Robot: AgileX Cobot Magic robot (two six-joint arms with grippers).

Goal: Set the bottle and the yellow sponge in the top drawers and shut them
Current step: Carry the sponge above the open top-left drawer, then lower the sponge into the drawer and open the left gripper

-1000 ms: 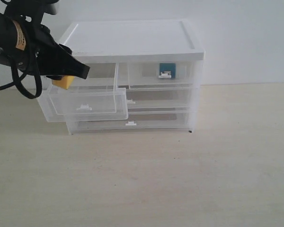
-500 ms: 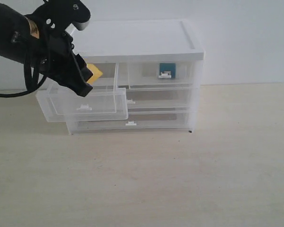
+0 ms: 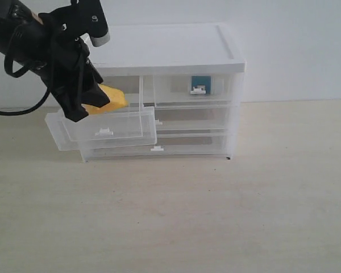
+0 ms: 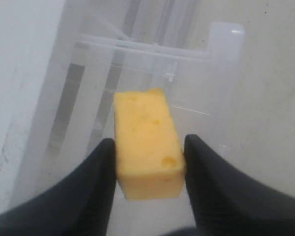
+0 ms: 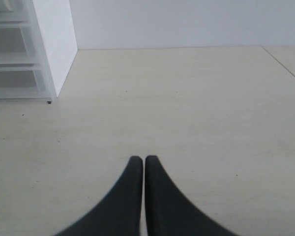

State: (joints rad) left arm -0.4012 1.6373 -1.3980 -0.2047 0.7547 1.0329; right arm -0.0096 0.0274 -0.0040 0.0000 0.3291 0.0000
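Note:
My left gripper [image 3: 94, 102] is shut on the yellow sponge [image 3: 109, 99] [image 4: 146, 142], holding it above the pulled-out top left drawer [image 3: 108, 128] of the white-topped cabinet [image 3: 165, 48]. In the left wrist view the sponge sits clamped between both black fingers [image 4: 99, 172], with the translucent drawer below it. The bottle [image 3: 200, 85] shows as a teal label inside the top right drawer [image 3: 196, 91], which is pushed in. My right gripper [image 5: 139, 160] is shut and empty, low over the bare table, away from the cabinet; the exterior view does not show it.
Two full-width translucent drawers [image 3: 159, 142] sit below the top ones, both pushed in. The open drawer juts out toward the front left. The cabinet's side [image 5: 51, 44] appears in the right wrist view. A pale wooden table [image 3: 216, 216] stretches in front.
My left gripper has swung right and tilted down with the sponge, bringing it over the open top left drawer. The drawer has shifted slightly right. The right arm has not moved.

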